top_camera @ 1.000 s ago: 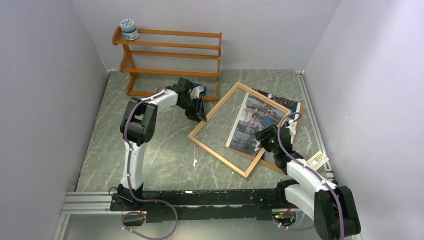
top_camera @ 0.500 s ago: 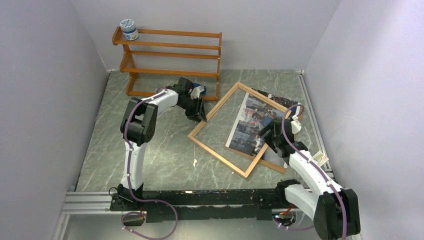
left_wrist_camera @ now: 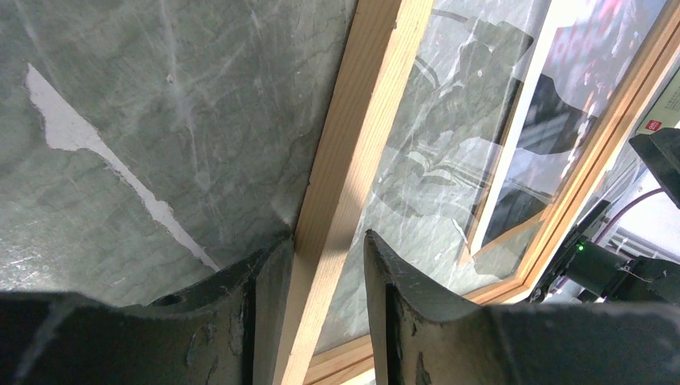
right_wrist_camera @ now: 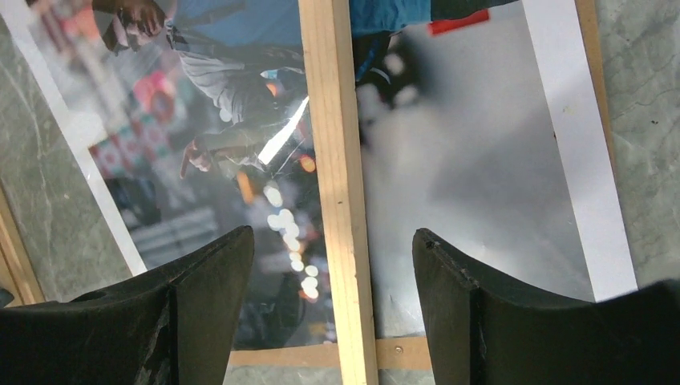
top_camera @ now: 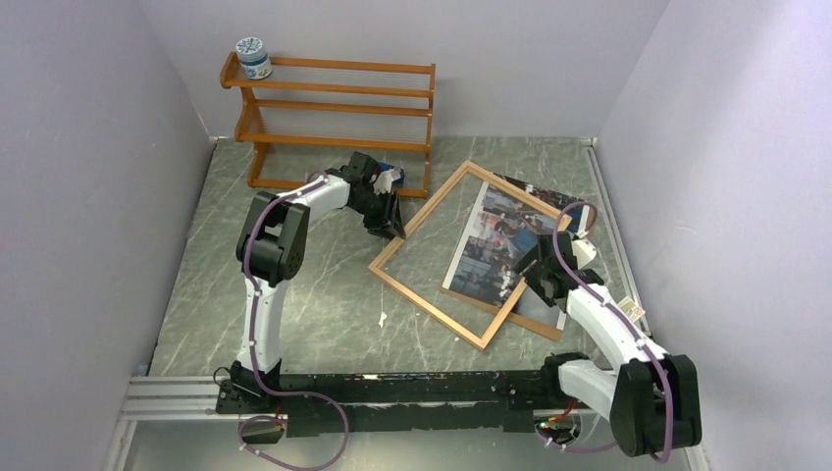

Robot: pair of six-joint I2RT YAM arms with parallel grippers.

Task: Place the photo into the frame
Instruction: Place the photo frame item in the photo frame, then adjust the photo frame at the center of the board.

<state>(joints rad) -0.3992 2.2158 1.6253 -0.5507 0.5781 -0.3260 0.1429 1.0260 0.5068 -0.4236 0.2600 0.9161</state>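
The frame [top_camera: 428, 304], thin light wood with a clear pane, lies skewed on the table. The photo [top_camera: 495, 240] lies under its right half on a brown backing board [top_camera: 549, 329]. My left gripper [top_camera: 395, 224] is at the frame's left corner. In the left wrist view that gripper [left_wrist_camera: 325, 241] is shut on the wooden rail [left_wrist_camera: 361, 136]. My right gripper [top_camera: 520, 280] hangs over the frame's right side. In the right wrist view this gripper [right_wrist_camera: 333, 233] is open, its fingers well apart on either side of the rail [right_wrist_camera: 341, 160], above the photo [right_wrist_camera: 216, 120].
An orange-brown shelf rack [top_camera: 334, 108] stands at the back with a small jar [top_camera: 253, 57] on its top left. A white scrap [top_camera: 382, 317] lies on the table in front of the frame. Grey walls close in on both sides.
My right gripper's jaws have opened wide off the frame's right rail, and its wrist has shifted a little to the right. The left arm and the frame have not moved.
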